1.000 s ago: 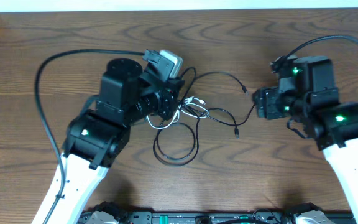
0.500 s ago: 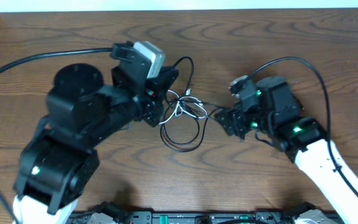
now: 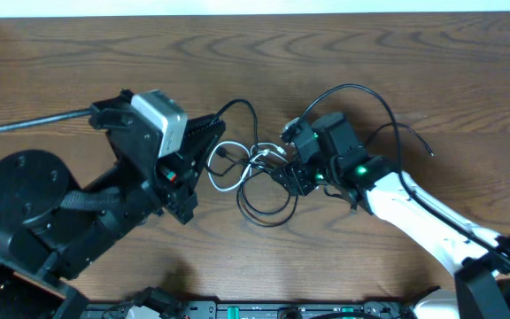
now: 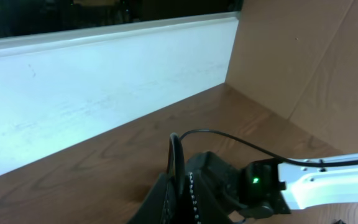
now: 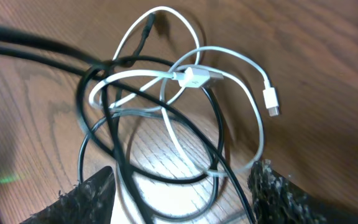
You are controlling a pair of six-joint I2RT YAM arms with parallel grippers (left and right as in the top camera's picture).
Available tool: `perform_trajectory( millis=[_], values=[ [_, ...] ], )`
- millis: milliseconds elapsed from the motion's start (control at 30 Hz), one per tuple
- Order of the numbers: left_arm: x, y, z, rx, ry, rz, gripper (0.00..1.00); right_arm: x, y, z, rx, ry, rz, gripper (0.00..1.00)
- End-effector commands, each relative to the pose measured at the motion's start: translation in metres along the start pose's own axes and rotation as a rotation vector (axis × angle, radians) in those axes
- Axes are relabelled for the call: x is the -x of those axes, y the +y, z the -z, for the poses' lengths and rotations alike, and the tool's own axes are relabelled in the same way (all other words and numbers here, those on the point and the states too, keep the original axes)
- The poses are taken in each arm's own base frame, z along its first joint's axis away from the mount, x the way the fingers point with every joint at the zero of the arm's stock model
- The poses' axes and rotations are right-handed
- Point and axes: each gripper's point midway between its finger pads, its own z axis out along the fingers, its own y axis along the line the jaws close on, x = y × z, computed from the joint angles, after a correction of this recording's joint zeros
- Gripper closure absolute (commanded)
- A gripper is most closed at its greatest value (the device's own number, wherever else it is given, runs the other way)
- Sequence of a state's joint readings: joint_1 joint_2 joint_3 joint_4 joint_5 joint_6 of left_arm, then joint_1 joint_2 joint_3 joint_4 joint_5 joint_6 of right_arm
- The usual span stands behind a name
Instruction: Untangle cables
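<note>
**Cables bunched at mid-worktop: one tool pinching, one gaping**

The cables (image 3: 259,164) are lying in a loose knot near the middle of the worktop (image 3: 370,53). The left tool (image 4: 176,193) is showing its fingers pressed together. A black cable (image 3: 240,101) looks to be pinched there, arching up off the wood and dropping back into the heap. The right tool (image 5: 182,196) is hanging low over the tangle, fingers spread wide, gripping nothing, with only the loops showing between them.

From the right wrist view the white cable (image 5: 257,124) is weaving over and under the black strands. Its plug (image 5: 271,99) is lying free at the right edge of the bunch, apart from the rest.

I'm reading this as the moment of choosing a second strand to work against the first, and the white one is looking like the smart pick because its end is loose. Ideally the tool is taking it on the outer curve by the plug, where it is lying alone on the wood. At the crossings white and black are stacking up, and there the fingers would be catching both. After that, the pull wants to be slow, low and away from the left tool, so the loops are sliding rather than cinching. The danger I'm watching for is the taut black strand tightening around those white loops.
</note>
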State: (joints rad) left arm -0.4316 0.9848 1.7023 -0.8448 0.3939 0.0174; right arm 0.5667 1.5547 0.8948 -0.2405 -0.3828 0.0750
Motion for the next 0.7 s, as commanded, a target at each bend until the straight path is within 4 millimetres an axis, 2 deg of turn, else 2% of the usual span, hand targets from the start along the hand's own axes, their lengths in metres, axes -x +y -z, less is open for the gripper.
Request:
perform_trajectory(
  millis=[0, 333, 500, 667],
  values=[
    [0.004, 0.002, 0.004, 0.018, -0.009, 0.01, 0.92, -0.005, 0.011, -0.009, 0.048, 0.013, 0.011, 0.34],
    [0.0, 0.003, 0.001, 0.019, 0.008, 0.016, 0.92, 0.002, 0.023, -0.012, 0.085, -0.014, 0.041, 0.34],
    [-0.001, 0.004, 0.0, 0.019, 0.014, 0.018, 0.92, 0.006, 0.04, -0.014, 0.141, -0.032, 0.077, 0.34],
    [-0.002, 0.005, -0.005, 0.02, 0.024, 0.021, 0.93, -0.002, 0.057, -0.021, 0.173, -0.006, 0.12, 0.35]
  ],
)
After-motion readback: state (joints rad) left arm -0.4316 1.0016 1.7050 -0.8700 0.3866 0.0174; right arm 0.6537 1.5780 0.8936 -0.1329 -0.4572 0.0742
